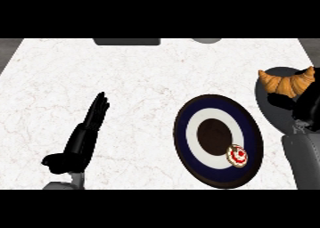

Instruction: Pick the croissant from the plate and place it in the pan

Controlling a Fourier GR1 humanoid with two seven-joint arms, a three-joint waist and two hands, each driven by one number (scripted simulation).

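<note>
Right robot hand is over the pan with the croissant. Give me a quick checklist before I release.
1. Golden-brown croissant off the round navy-and-white plate: ok.
2. Croissant over the dark grey round pan at the counter's right edge: ok.
3. Right robot hand curled against the croissant: ok.
4. Croissant resting on the pan's floor: cannot tell.
5. Left robot hand open, resting apart from the plate: ok.
6. Small red-and-white round item lies on the plate: ok.
</note>
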